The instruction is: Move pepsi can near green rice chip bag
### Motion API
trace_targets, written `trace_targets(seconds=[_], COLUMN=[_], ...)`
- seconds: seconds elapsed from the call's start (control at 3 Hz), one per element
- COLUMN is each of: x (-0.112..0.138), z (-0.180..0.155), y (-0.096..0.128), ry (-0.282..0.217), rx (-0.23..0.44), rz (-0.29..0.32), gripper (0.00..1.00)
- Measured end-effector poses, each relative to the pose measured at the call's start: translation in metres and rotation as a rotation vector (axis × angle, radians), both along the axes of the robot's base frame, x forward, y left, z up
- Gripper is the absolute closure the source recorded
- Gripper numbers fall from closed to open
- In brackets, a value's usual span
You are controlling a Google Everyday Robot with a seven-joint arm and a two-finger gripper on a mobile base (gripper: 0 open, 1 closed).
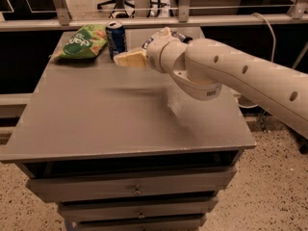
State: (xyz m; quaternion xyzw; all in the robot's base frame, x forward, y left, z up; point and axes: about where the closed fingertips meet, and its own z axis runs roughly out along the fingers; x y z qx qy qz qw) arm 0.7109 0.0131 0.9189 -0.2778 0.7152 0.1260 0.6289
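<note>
- Arm (250,83): smooth cream-white shell, a thick rounded tube with a row of small dark round holes.
- Wrist joint (192,69): bulbous, with a small dark label underneath.
- End effector (129,59): pale yellow, wedge-shaped, over the far part of the bench (120,129).

The arm (250,76), cut off at the right, mostly hides a snack bag (177,34) behind the gripper (126,59), just right of the pepsi can (115,37).
</note>
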Motion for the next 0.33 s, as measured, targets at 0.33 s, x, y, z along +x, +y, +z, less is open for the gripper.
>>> trace_targets(seconds=[0.33], x=[0.0], z=[0.0], y=[0.0001], ry=[0.0], rx=[0.0], rz=[0.0], gripper=[0.0])
